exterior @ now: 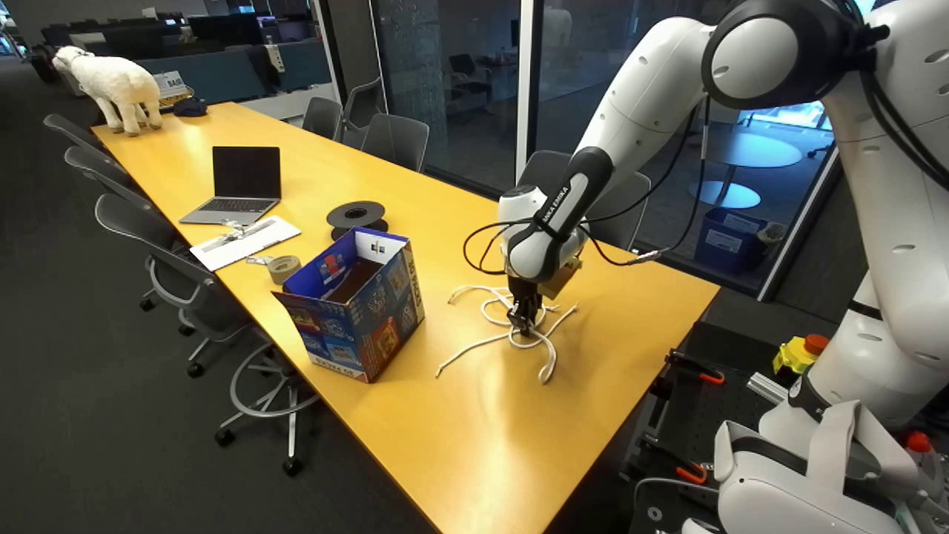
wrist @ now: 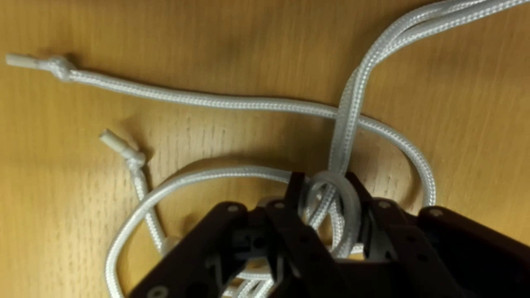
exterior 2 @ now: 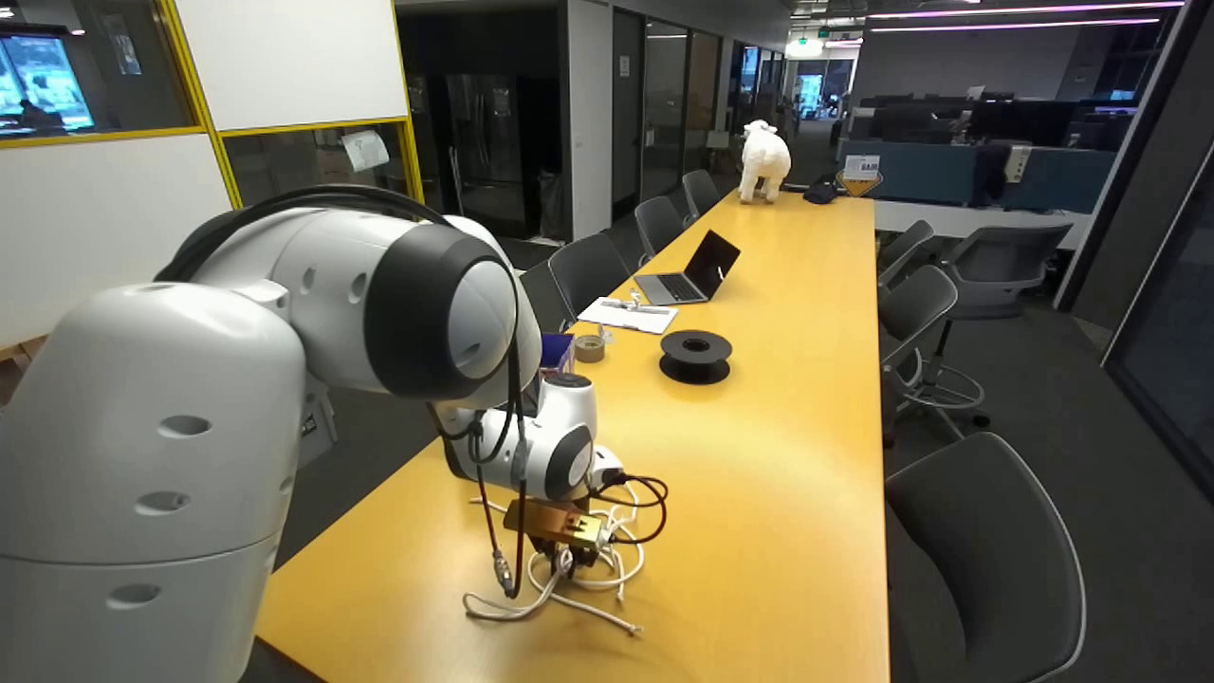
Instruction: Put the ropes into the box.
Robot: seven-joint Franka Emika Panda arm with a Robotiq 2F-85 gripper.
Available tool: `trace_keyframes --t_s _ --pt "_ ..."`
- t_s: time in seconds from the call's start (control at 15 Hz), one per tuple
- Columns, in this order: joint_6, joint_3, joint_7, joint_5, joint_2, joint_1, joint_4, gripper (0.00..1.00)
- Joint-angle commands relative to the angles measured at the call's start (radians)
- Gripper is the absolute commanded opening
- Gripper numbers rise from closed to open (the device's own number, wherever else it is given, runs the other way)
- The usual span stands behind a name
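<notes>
Ropes (wrist: 345, 132), white and tangled, are spread on the desk (exterior: 474, 426) directly beneath the end effector (wrist: 325, 180); in an exterior view they lie to the right of the box (exterior: 391, 315), near it but wholly outside. The end effector is nearly closed on a folded bunch of strands; a hold is judged to have been taken, though its firmness cannot be told.

On that judgement, only the grasp is done. No clear lift is shown, and most of the rope is supported by the desk. The raising, the carrying over the box's uncovered top and the release remain to be done; no rope is seen in the visible part of its interior.

It cannot be made out how many ropes there are or which are caught. The box's floor is hidden behind its walls, and the box is almost wholly covered by the arm (exterior 2: 237, 398) in an exterior view. In the wrist view the doubled strand is cut off at the right, the nearest coils are masked by the end effector, and the gripped loop is blurred.
</notes>
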Motion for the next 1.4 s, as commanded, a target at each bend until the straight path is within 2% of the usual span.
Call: trace_keyframes --t_s 0.0,0.13,0.2,0.33,0.67,0.93,1.13,1.33 --pt "-0.012 0.020 -0.033 0.019 -0.007 -0.022 0.007 0.09" --pt "-0.015 0.020 -0.038 0.019 -0.008 -0.024 0.008 0.07" --pt "-0.017 0.022 -0.042 0.021 -0.008 -0.026 0.008 0.11" --pt "-0.030 0.037 -0.059 0.037 -0.011 -0.039 0.011 0.11" --pt "-0.136 0.135 -0.104 0.162 -0.086 -0.075 0.040 0.09" --pt "-0.171 0.186 -0.067 0.253 -0.205 -0.030 0.069 0.09" --pt "-0.141 0.191 0.071 0.322 -0.297 0.039 0.090 0.06" --pt "-0.141 0.177 0.261 0.323 -0.353 0.124 0.144 0.04"
